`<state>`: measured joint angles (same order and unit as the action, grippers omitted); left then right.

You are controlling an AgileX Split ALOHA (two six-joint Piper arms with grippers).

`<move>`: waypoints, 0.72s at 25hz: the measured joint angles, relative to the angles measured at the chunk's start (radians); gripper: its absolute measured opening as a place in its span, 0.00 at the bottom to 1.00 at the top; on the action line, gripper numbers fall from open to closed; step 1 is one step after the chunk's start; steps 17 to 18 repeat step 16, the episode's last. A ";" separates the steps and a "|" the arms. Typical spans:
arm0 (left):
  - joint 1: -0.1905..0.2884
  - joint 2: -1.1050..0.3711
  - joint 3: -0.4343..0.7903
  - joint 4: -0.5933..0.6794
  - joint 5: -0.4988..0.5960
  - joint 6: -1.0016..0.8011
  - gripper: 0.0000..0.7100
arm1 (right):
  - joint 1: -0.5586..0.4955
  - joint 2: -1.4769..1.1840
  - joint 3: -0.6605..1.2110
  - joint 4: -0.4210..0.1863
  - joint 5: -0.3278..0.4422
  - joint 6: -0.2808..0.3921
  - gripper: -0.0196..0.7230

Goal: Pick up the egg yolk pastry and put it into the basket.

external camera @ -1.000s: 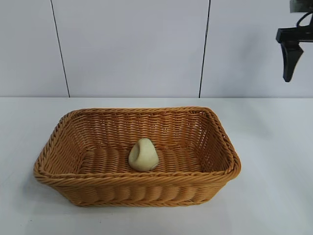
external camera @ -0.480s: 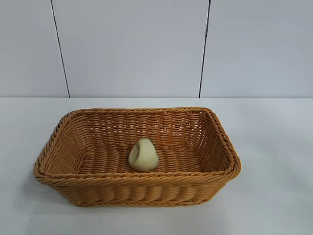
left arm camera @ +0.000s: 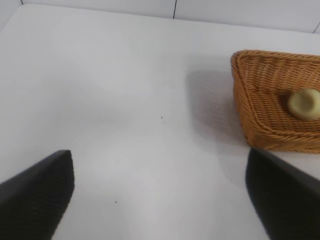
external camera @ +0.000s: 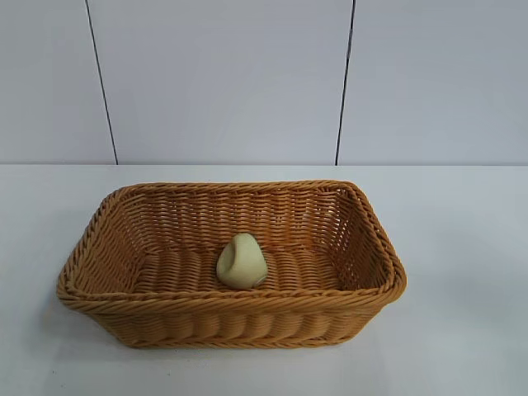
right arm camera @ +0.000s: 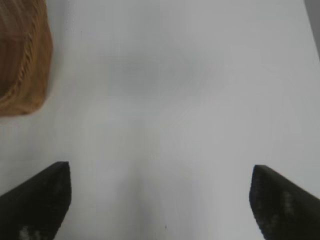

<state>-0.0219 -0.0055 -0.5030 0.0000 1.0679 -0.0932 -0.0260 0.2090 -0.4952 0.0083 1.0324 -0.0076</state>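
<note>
The pale yellow egg yolk pastry (external camera: pixel 242 261) lies on the floor of the golden-brown wicker basket (external camera: pixel 231 304), near its middle. The left wrist view shows both from the side, the pastry (left arm camera: pixel 304 103) inside the basket (left arm camera: pixel 260 100). My left gripper (left arm camera: pixel 160 195) hangs open over bare table, well away from the basket, nothing between its fingers. My right gripper (right arm camera: pixel 160 200) is also open and empty above the table, with a corner of the basket (right arm camera: pixel 22 65) off to one side. Neither gripper shows in the exterior view.
The white table (external camera: pixel 462 247) spreads around the basket on all sides. A pale panelled wall (external camera: pixel 223 82) with two dark vertical seams stands behind it.
The right gripper, seen a second ago at the upper right of the exterior view, has left that view. The pastry and basket have not moved.
</note>
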 joint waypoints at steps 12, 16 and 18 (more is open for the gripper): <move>0.000 0.000 0.000 0.000 0.000 0.000 0.94 | 0.000 -0.213 0.001 0.000 -0.002 0.000 0.96; 0.000 0.000 0.000 0.000 0.000 0.000 0.94 | 0.000 -0.213 0.001 0.000 -0.002 0.000 0.96; 0.000 0.000 0.000 0.000 0.000 0.000 0.94 | 0.000 -0.213 0.001 0.000 -0.002 0.000 0.96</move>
